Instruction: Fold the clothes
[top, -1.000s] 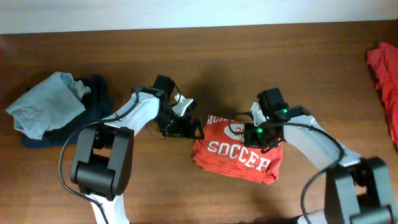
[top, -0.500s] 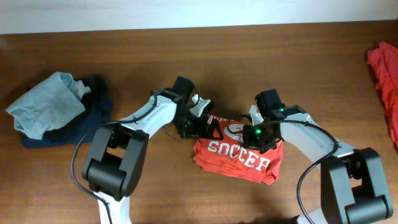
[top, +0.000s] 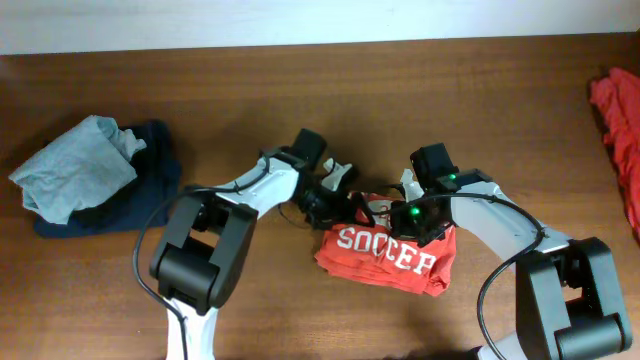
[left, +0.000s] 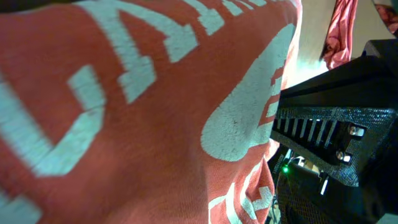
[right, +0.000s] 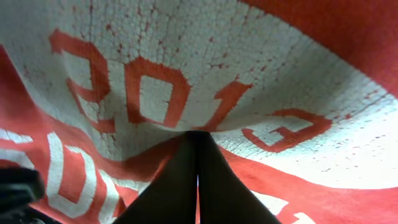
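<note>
Shirt: partly folded, bunched.
Right tool: pinches Shirt.
Left tool: open, holds nothing.
Remaining: pile, red garment.

A red garment runs off the overhead view's right edge; a grey-blue garment partly hides a navy garment.

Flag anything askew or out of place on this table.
The SOCCER shirt lies at a slant, its lower right corner ragged. The pale grey-blue garment is crumpled over the navy garment at far left, and another red garment is bunched at the right edge.
</note>
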